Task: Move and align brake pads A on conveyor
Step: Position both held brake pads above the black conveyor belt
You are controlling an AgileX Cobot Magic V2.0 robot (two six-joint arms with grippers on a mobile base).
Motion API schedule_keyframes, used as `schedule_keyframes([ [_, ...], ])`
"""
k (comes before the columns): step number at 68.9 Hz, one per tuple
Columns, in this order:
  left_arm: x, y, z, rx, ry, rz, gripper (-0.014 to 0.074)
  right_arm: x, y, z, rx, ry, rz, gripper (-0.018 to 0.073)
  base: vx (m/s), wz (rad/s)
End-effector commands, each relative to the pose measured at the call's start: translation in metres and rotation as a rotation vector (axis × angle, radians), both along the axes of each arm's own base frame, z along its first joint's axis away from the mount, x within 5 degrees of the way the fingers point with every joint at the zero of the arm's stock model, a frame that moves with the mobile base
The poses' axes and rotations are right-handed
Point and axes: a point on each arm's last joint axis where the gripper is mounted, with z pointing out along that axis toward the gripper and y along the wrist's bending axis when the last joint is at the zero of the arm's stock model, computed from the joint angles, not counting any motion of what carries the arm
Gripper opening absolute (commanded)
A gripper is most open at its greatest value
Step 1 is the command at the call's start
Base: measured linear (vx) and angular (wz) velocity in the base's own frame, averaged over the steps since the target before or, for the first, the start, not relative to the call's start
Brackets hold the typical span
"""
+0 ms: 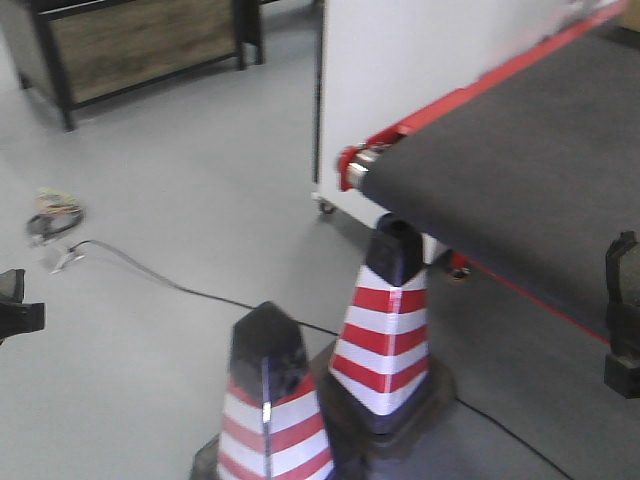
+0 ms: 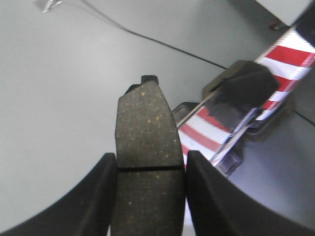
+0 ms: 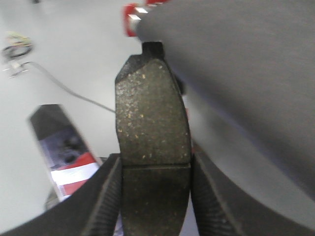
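In the left wrist view, a dark-grey speckled brake pad (image 2: 145, 123) with a groove across its middle stands upright in my left gripper (image 2: 150, 158), which is shut on it above the grey floor. My right gripper (image 3: 155, 161) is shut on a second brake pad (image 3: 151, 113), held beside the near end of the conveyor (image 3: 241, 59). In the front view the conveyor (image 1: 520, 160) shows a dark belt, red edge strips and a metal end roller (image 1: 358, 173). My left gripper (image 1: 15, 308) sits at the left edge and my right gripper (image 1: 622, 320) at the right edge.
Two red-and-white striped traffic cones (image 1: 385, 320) (image 1: 268, 410) stand on the floor in front of the conveyor's end. A black cable (image 1: 180, 290) runs across the floor from a bundle (image 1: 55, 212). A wooden cabinet (image 1: 140, 40) stands at the back left.
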Motion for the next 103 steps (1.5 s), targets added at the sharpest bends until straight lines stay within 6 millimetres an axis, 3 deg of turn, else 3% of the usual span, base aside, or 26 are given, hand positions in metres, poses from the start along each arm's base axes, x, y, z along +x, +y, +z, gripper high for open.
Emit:
schedule_keyframes([
  [1, 0.0031, -0.0023, 0.0173, -0.015, -0.112, -0.018, 0.0093, 0.0040, -0.0007, 0.0176, 0.008, -0.119, -0.009, 0.0070, 0.12, -0.67],
  [103, 0.0031, -0.0023, 0.0173, -0.015, -0.112, -0.018, 0.0093, 0.0040, -0.0007, 0.0176, 0.008, -0.120, -0.009, 0.0070, 0.14, -0.60],
])
